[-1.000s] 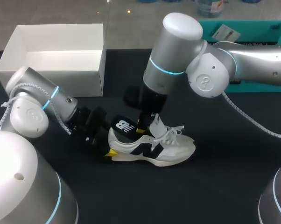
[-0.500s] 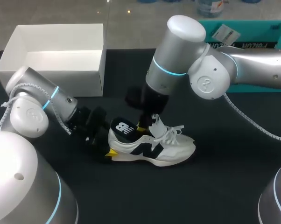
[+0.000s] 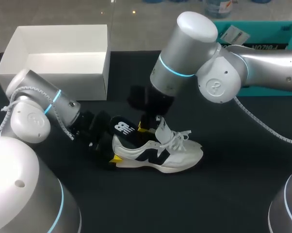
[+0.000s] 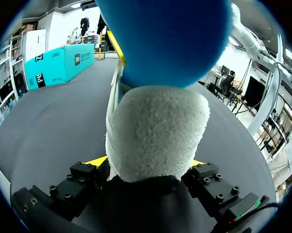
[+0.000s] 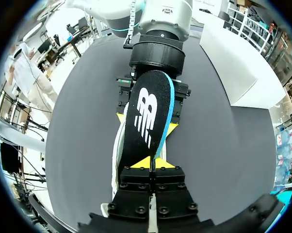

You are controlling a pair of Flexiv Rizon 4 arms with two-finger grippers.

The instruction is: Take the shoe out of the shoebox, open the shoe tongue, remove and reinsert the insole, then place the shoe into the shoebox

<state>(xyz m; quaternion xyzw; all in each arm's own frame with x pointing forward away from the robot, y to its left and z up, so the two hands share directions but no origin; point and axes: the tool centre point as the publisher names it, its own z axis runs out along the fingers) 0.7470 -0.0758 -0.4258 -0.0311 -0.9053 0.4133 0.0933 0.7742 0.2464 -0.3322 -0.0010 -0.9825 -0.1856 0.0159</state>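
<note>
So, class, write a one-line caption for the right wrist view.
Right jaws pinch the black insole over the white shoe, whose heel the left jaws clamp.

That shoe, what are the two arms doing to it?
Two robot arms are working on a white sneaker lying on the dark table. The left arm's jaws grip its heel from both sides, holding it in place. The right arm's jaws pinch the black insole, whose logo end sticks up out of the shoe's opening. The white shoebox stands open and empty behind, at the left.
</note>
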